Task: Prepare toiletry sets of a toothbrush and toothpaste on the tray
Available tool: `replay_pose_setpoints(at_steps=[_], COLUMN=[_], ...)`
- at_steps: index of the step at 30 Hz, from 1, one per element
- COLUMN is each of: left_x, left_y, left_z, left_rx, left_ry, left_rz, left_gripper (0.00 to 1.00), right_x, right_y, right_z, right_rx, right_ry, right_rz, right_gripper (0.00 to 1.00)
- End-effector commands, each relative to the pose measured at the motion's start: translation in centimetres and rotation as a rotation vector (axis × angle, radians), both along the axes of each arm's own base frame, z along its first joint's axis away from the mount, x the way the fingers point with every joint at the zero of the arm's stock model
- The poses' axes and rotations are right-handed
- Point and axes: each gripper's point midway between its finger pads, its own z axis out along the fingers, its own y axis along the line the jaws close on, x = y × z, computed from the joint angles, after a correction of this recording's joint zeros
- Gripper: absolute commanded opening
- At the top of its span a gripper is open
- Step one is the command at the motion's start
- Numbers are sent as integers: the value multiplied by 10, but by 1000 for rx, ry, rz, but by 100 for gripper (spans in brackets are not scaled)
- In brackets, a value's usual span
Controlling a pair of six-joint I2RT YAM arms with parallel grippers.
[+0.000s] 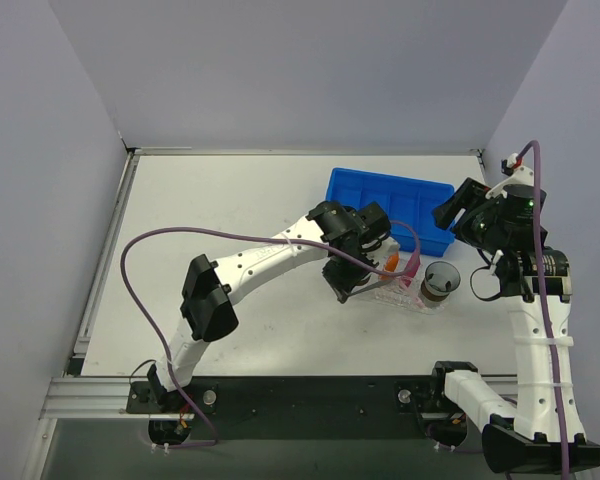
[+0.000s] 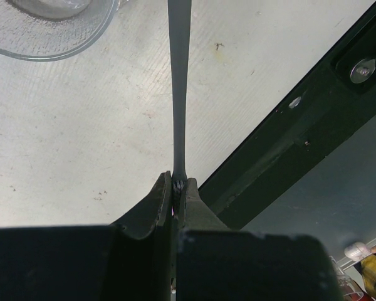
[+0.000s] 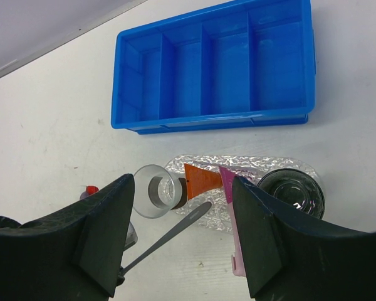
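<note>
Left hand [image 2: 178,184] pinches the slim, greyish toothbrush [image 2: 178,94] by its narrow end while right hand [image 3: 183,200] hangs spread.

1. You have the compartmented bin [image 3: 213,63] at the back of the bench [image 1: 230,200], right of centre.
2. The tray [image 3: 250,166] lies just in front of the bin, apart from it.
3. The left cup [image 3: 153,191] sits at the tray's left end; the right cup [image 3: 291,191] sits on its right end.
4. Between the cups, the left toothpaste tube [image 3: 200,179] and the right toothpaste tube [image 3: 227,185] stand side by side.
5. The toothbrush [image 3: 175,229], pinched in your left gripper [image 2: 178,182], slants in from the near left, its far end over the tray's near edge.
</note>
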Motion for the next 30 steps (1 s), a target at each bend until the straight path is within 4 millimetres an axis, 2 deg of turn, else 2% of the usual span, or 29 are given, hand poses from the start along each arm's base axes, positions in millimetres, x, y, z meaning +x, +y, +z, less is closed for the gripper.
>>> replay_pose_setpoints(at_steps=[1,14,21,30], left_x=[1,7,16,18], left_y=[-10,-17,-18,-27], left_z=[13,2,3,2], left_rx=[-46,-30,-20,-41], left_ry=[-6,-13,-53,-48], left_rz=[1,13,42,46], left_gripper=[0,0,0,0], right_x=[0,0,0,0], right_y=[-3,-5,-6,-6], right_z=[0,-4,-7,-11], right_rx=[-20,-29,-32,-34], right_ry=[-13,-5,1,12], right_rz=[-9,-16,-19,-22], right_gripper=[59,59,60,60])
